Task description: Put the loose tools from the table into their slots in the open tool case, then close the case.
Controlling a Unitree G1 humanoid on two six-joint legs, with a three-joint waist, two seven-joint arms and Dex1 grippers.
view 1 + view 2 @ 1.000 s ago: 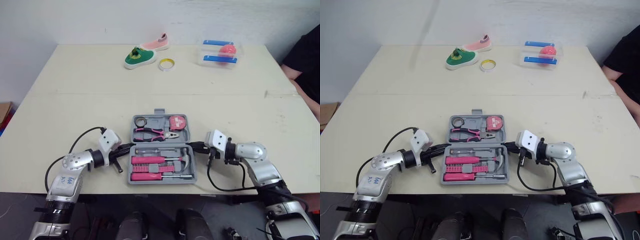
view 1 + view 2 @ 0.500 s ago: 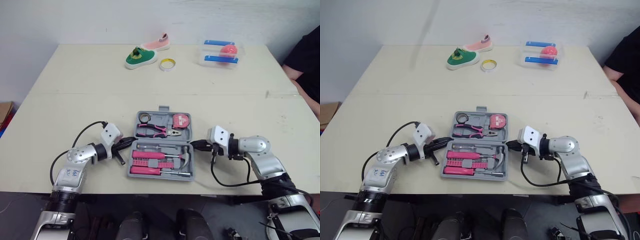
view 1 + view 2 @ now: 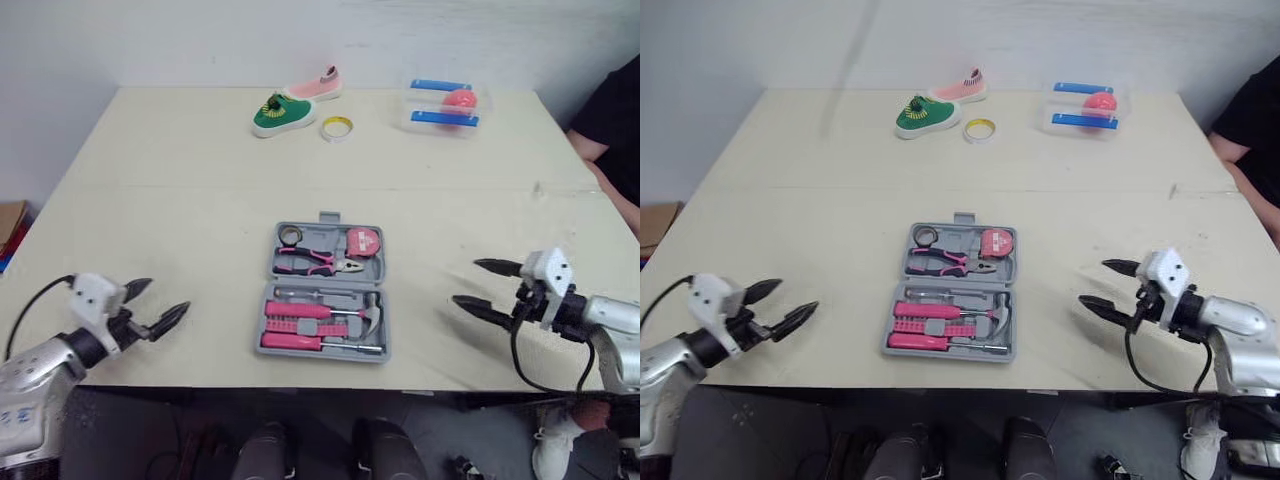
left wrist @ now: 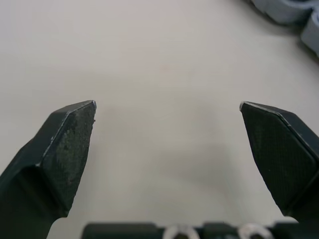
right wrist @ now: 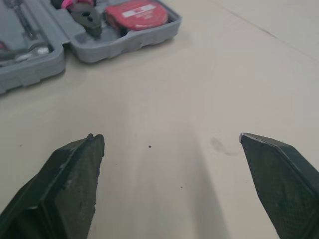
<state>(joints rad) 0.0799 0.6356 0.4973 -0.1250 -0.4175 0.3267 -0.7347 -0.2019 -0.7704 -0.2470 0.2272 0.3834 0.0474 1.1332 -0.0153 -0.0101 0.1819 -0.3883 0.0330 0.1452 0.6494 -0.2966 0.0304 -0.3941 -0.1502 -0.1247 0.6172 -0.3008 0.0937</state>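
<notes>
person [image 3: 612, 115] at 2 o'clock of the table [image 3: 150, 200], cut off by the picture edge, just a dark sleeve and a bit of arm. brown thing [image 3: 8, 228] at 9 o'clock cut off too, can't tell what. tool case [image 4: 291, 12] blurred and mostly out of frame in left wrist view. small silver pieces [image 3: 310, 293] in the case too small to tell. pink item [image 3: 457, 98] in clear box [image 3: 415, 103] at 1 o'clock unclear.

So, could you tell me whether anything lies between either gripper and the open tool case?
Nothing visible does. Bare table separates the left gripper from the tool case, and likewise the right gripper on the other side. Both stand with fingers open and empty.
</notes>
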